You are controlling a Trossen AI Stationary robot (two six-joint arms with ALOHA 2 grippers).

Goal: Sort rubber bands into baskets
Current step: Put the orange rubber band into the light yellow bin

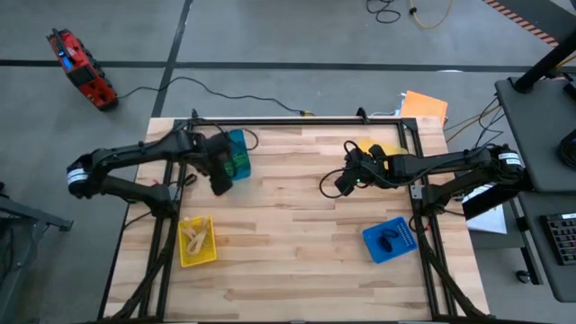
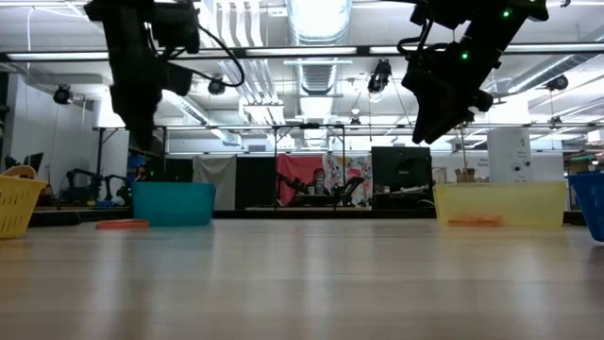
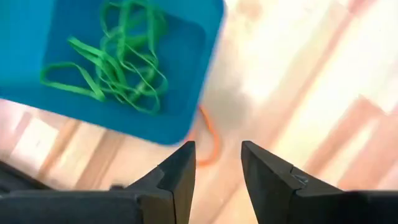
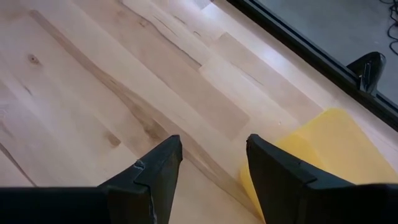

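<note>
Two pincers (image 3: 217, 165) (image 4: 214, 165) apart, thin green rubber bands (image 3: 115, 59) tangled in blue plastic basket (image 3: 186, 56).

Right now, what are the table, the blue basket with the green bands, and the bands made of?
The table looks like pale wood with a smooth finish: planks and grain lines show. The blue basket looks like smooth moulded plastic with rounded corners. The green bands seem to be rubber: thin loops, flopped and tangled.
</note>
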